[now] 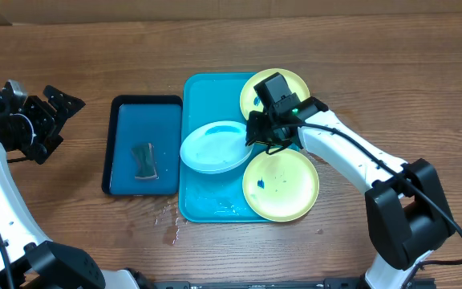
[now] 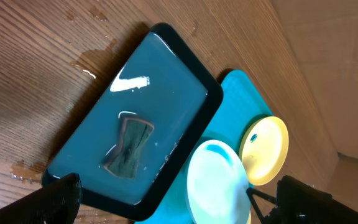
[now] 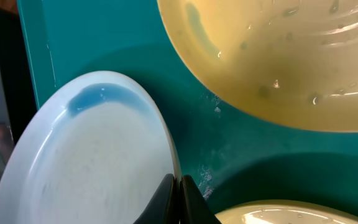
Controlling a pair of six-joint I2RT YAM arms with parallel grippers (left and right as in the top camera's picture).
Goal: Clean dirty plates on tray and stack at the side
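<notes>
Blue plate (image 1: 213,147) on left half of tray (image 1: 215,210), overhanging tray's left rim toward dark tray (image 1: 143,112), seemingly tilted rather than flat. Right claw (image 1: 257,132) over tray's middle, at plate's right edge, closed tight with thin rim apparently pinched between tips. Round, so no long axis; gripped edge toward right arm. Yellow plates at tray's far-right (image 1: 295,84) and near-right (image 1: 283,186) corners, flanking claw. Left claw (image 1: 54,124) spread wide, empty, well left of tray beyond dark tray. Probably a right-arm job.
</notes>
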